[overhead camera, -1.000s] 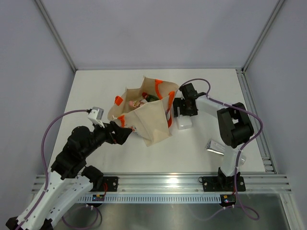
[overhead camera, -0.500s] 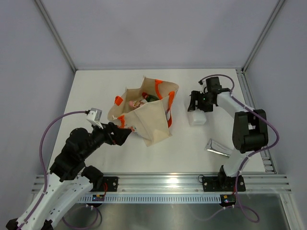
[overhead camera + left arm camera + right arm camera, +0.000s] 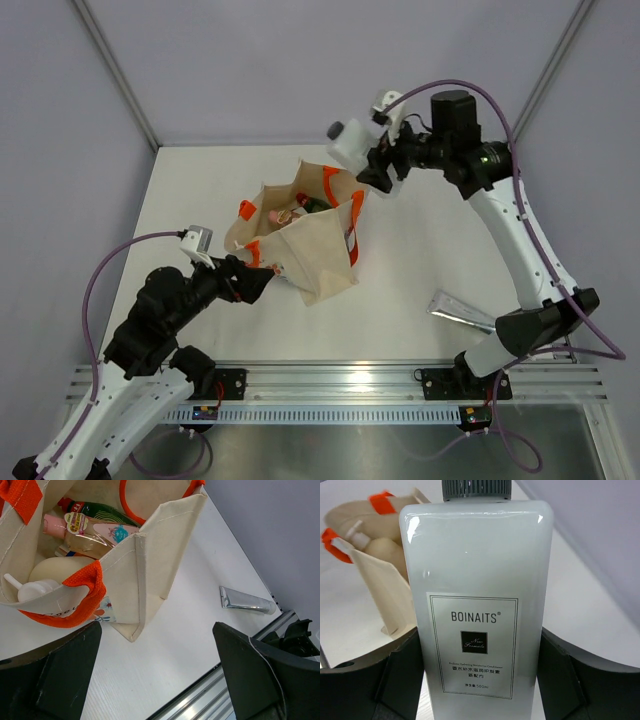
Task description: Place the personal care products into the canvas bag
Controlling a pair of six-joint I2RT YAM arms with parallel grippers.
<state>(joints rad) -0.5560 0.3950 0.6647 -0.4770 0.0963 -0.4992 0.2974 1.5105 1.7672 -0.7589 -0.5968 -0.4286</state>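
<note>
The canvas bag (image 3: 305, 245) stands open mid-table, with orange handles. Inside it lie a green bottle (image 3: 100, 510), a pink bottle (image 3: 90, 527), a beige bottle (image 3: 55, 570) and a white pump bottle (image 3: 35, 587). My right gripper (image 3: 375, 165) is shut on the white flat bottle (image 3: 350, 145), held in the air over the bag's far right corner. In the right wrist view the bottle (image 3: 480, 605) fills the space between the gripper's (image 3: 482, 680) fingers, grey cap away from me. My left gripper (image 3: 262, 282) stands open at the bag's near left side, (image 3: 160, 680) with nothing between its fingers.
A silver tube (image 3: 460, 312) lies on the table near the right arm's base; the left wrist view shows this tube (image 3: 246, 601) too. The aluminium rail (image 3: 340, 380) runs along the near edge. Grey walls close the table at the back and sides.
My right gripper closed on the white flat bottle beside the bag, then lifted it off the table up over the bag's far right corner. The left arm stayed put.
</note>
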